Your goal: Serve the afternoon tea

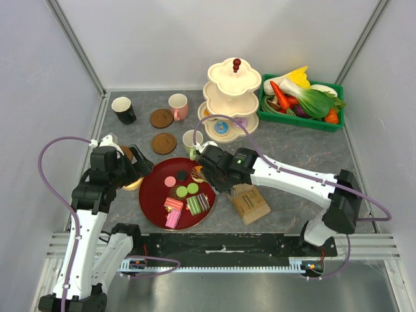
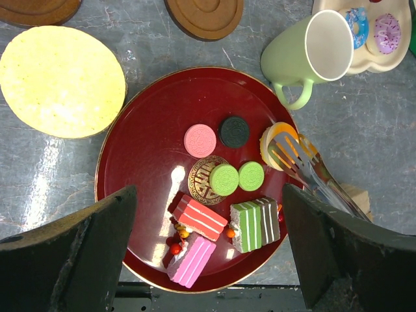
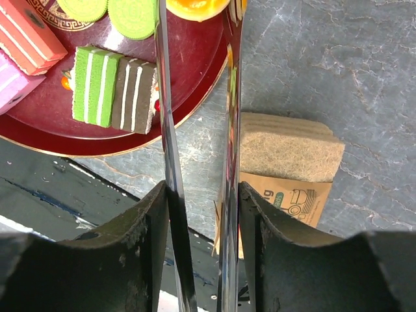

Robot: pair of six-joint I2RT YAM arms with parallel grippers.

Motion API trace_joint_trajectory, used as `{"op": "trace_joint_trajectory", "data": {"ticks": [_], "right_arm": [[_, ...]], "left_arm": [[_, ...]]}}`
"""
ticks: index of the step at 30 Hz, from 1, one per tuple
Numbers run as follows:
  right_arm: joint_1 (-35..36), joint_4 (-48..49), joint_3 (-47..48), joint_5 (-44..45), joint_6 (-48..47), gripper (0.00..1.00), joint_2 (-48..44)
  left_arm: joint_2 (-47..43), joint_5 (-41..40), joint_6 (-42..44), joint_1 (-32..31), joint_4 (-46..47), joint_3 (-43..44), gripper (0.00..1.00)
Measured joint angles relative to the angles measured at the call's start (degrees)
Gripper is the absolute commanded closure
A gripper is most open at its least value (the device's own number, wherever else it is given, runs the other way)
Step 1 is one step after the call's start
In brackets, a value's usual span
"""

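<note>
Right fingers (image 3: 140, 247) clamped on metal tongs (image 3: 166, 97), pressing blades inward. Tong tips straddle orange-iced donut (image 2: 278, 138) at rim of red tray (image 2: 130, 149); probably pickup for tiered stand (image 1: 218, 91). Left fingers (image 2: 78, 253) spread wide, empty, above tray. Macarons (image 2: 224, 179) and cake slices (image 2: 253, 224) on tray.

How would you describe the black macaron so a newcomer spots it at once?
Start at the round dark-red tray on the grey table. Near its centre the black macaron lies just right of the pink macaron, behind the two green macarons. It is the only black round pastry there.
</note>
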Motion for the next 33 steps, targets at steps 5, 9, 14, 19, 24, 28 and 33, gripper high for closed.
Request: {"op": "trace_joint_trajectory", "data": {"ticks": [5,9,14,19,24,28,33], "right_arm": [[0.0,-0.3,0.3,0.4,0.0,0.52,-0.2],[0.2,-0.7,0.3,0.0,0.0,0.54,-2.1],[0.4,-0.8,0.3,-1.2,0.0,0.55,-7.4],[0.4,-0.7,0.3,-3.3,0.0,0.55,-13.3],[0.4,-1.0,1.3,-2.8,-0.1,0.55,-17.3],[0.2,-1.7,6.9,3.2,-0.8,0.54,-16.4],[-7.7,-0.1,11.2,7.3,-1.7,0.55,-13.4]], "left_arm": [[0.0,0.0,0.0,0.0,0.0,0.0,0.02],[0.0,0.0,0.0,0.0,0.0,0.0,0.02],[0.0,0.0,0.0,0.0,0.0,0.0,0.02],[0.0,0.0,0.0,0.0,0.0,0.0,0.02],[0.0,0.0,0.0,0.0,0.0,0.0,0.02],[-0.1,0.0,0.0,0.0,0.0,0.0,0.02],[-0.3,-0.1,0.0,0.0,-0.1,0.0,0.02]]}}
